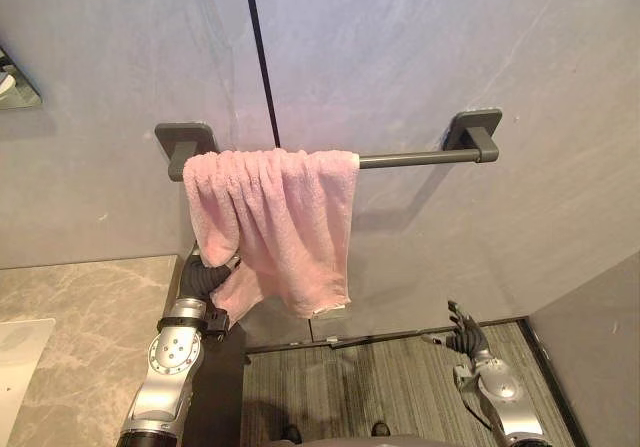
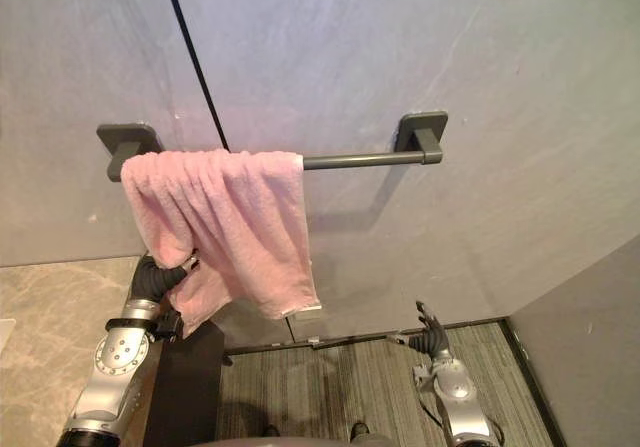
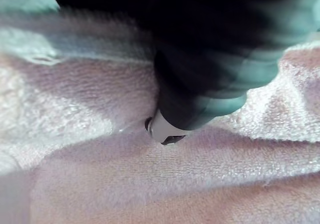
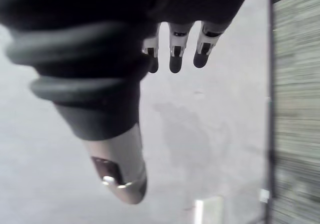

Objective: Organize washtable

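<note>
Left hand [image 1: 205, 277] buried in lower folds of pink towel [image 1: 285, 222]; grip cannot be told. Towel hangs bunched on rail [image 1: 420, 157] above hand. Right hand [image 1: 465, 335] fingers spread, empty, well apart. Risk: downward tug drags towel off rail.

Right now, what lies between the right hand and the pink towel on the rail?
Nothing stands there: only bare grey wall separates the open right hand from the pink towel, as the left eye view shows.
</note>
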Motion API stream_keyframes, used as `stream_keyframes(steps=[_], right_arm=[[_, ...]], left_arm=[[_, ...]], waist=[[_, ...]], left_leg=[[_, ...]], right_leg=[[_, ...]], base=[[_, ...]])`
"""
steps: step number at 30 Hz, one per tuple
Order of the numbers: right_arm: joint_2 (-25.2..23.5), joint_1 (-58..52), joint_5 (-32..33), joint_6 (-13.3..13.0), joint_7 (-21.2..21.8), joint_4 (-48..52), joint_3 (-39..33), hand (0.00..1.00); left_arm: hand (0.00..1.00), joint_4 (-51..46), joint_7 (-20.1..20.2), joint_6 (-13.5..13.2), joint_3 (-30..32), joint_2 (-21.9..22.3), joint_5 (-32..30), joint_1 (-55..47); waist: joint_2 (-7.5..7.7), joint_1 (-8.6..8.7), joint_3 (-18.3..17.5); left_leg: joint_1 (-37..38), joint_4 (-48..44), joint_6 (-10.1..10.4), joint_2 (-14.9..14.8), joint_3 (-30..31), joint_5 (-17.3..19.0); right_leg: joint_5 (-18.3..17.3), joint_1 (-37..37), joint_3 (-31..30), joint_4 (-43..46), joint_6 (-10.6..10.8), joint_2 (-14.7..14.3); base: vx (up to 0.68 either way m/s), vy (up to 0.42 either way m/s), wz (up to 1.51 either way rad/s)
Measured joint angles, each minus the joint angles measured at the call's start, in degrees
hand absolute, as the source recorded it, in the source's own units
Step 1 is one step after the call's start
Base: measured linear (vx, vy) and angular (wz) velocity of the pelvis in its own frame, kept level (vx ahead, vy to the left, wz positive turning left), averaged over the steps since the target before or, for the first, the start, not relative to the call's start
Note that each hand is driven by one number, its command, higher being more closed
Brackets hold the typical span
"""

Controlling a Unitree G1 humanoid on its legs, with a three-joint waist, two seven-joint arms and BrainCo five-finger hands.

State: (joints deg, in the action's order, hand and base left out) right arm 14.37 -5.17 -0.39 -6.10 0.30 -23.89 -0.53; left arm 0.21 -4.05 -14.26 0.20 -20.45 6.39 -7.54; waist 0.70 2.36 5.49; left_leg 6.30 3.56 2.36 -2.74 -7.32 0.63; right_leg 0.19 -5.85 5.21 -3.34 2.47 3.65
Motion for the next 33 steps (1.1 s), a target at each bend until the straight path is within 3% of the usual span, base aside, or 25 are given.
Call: stream_keyframes(steps=[7,12,33], right_arm=[[3.1,0.1,4.5,-2.6,3.6,12.2,4.1,0.0],[4.6,1.7,8.6,-2.8,4.7,16.3,7.9,0.0],[4.5,16.3,10.6,-3.5,4.4,13.3,19.9,0.0]], left_arm=[[1.0,-0.3,0.0,-0.1,-0.2,0.0,-0.5,-0.2],[1.0,-0.3,-0.1,-0.2,-1.3,0.0,-0.6,-0.2],[1.0,-0.3,-1.1,-0.8,-4.8,1.8,0.2,0.9]], waist=[[0.17,-0.14,-0.1],[0.37,-0.25,-0.2],[0.8,-1.85,-0.5]], left_leg=[[0.0,-0.1,0.0,-0.2,-0.6,0.0],[0.0,-0.4,0.0,-0.3,-0.6,0.0],[-2.1,-1.5,0.1,-0.4,2.3,-0.2]], right_leg=[[0.0,0.0,-0.9,0.0,0.0,-0.1],[0.0,0.0,-1.3,0.2,0.0,-0.2],[-0.1,0.2,1.0,0.3,-0.1,-0.4]], base=[[-0.01,-0.017,-0.05],[-0.02,-0.02,-0.03],[-0.02,-0.015,0.06]])
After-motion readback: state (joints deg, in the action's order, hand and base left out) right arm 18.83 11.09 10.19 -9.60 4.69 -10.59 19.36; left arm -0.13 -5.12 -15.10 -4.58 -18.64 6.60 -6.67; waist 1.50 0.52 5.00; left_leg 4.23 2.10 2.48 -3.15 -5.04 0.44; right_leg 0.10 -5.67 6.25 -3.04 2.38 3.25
